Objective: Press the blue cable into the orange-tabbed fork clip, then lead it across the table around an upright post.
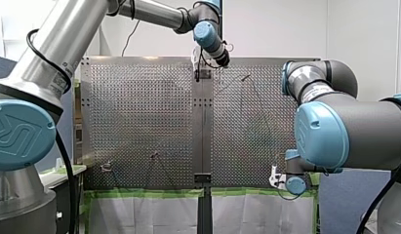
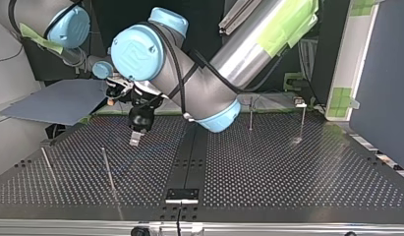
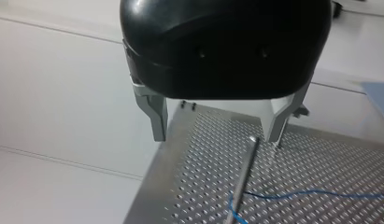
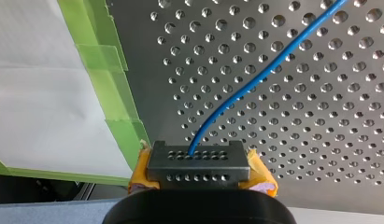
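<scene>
Looking at the front view, left jaws hang released at 12 o'clock of the desk (image 1: 139,107), one finger (image 3: 276,126) just beside the post (image 3: 243,179), blue cable (image 4: 236,95) passing its foot. Right jaws, at 5 o'clock, are clenched on a black block (image 4: 199,168) where the cable ends. Risk, I'd say: a tug lifts the slack off the post, or that finger knocks it.

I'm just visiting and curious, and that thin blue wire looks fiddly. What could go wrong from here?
The left gripper hangs open right at the upright post and could knock it. The blue cable lies loose by the post and could slip away if the right gripper, clamping a dark block, pulls.
</scene>
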`<state>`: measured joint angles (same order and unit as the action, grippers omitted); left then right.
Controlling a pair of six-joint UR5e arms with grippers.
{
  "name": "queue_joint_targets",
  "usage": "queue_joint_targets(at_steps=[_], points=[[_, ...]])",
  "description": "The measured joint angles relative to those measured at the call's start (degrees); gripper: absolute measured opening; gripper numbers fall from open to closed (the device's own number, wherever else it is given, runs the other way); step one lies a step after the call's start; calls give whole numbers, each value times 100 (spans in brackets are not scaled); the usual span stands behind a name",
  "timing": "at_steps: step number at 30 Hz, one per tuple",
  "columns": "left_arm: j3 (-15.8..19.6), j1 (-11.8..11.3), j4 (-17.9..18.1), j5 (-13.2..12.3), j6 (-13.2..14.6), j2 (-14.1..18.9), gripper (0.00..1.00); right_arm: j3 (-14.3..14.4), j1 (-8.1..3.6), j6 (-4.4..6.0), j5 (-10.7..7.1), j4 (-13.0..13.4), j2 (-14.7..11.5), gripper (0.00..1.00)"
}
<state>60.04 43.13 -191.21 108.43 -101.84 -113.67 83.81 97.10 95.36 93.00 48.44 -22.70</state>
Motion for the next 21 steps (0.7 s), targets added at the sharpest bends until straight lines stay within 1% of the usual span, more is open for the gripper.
queue_joint_targets(at_steps=[9,21], points=[[490,-50,491,-442,-458,489,98,-1,12,0,0,0,0,0],[1119,-59,1121,-626,-1086,1118,98,-1,26,2,-50,-8,-1,0]])
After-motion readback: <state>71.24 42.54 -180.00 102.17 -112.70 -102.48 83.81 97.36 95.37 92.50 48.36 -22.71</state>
